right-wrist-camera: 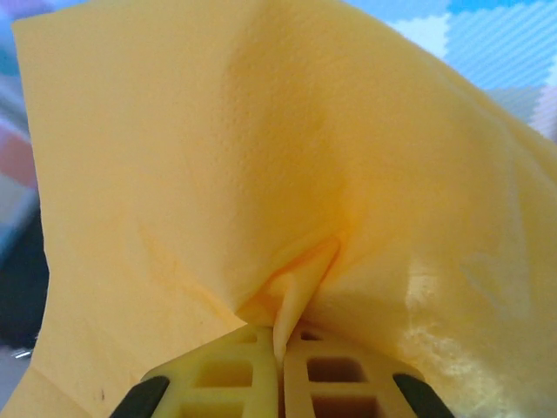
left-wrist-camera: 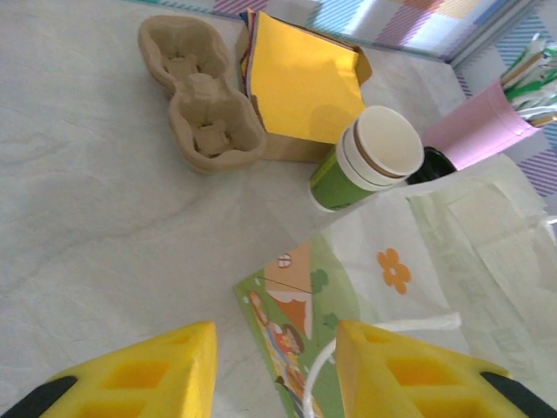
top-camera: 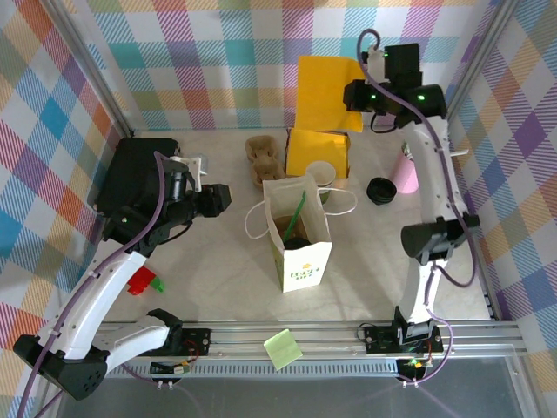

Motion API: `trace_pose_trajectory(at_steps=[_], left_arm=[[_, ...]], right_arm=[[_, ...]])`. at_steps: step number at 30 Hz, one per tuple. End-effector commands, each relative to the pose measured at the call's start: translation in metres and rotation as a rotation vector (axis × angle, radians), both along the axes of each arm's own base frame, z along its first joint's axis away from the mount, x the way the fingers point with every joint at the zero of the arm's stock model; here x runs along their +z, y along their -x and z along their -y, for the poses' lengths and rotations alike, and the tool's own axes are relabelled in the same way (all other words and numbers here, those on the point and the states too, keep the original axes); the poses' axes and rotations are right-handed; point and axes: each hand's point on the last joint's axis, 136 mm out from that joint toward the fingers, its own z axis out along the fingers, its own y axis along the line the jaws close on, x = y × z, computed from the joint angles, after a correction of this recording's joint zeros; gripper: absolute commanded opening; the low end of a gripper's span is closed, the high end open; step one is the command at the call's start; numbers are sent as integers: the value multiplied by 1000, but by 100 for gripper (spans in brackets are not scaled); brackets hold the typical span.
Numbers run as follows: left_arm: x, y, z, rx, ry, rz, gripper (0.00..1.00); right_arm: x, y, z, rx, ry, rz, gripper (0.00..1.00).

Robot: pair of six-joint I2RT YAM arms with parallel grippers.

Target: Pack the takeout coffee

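A stack of white paper cups with a green band stands upright beside the napkin box [left-wrist-camera: 300,83]; from above the stack [top-camera: 320,173] sits just behind the paper bag [top-camera: 300,235]. The bag stands open with a green straw and something dark inside. My left gripper [left-wrist-camera: 274,333] is open, its yellow fingers [left-wrist-camera: 148,374] apart above the bag's near corner and white handle, holding nothing. From above the left gripper [top-camera: 218,198] is left of the bag. My right gripper [right-wrist-camera: 280,335] is shut on a yellow napkin [right-wrist-camera: 261,157], lifted above the box [top-camera: 355,94].
A cardboard cup carrier [top-camera: 264,157] lies left of the napkin box. A black lid [top-camera: 381,189] and a pink cup of straws [top-camera: 405,174] stand to the right. A red and green object [top-camera: 144,282] and a green note [top-camera: 283,348] lie near the front edge.
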Motion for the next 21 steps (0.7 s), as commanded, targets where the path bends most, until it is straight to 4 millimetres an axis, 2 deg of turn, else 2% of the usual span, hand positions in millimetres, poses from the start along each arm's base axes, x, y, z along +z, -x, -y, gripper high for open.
trace_pose_trajectory(at_steps=[1, 7, 12, 16, 21], left_arm=[[33, 7, 19, -77, 118, 53, 40], [42, 11, 39, -150, 196, 42, 41], [46, 16, 53, -203, 251, 25, 41], [42, 18, 60, -226, 260, 4, 41], [35, 17, 63, -231, 266, -7, 41]], right_arm=[[30, 57, -19, 135, -163, -74, 0], [63, 129, -46, 343, -368, -183, 0], [76, 177, -76, 558, -492, -259, 0], [73, 201, -94, 666, -546, -309, 0], [52, 222, -113, 734, -546, -376, 0]])
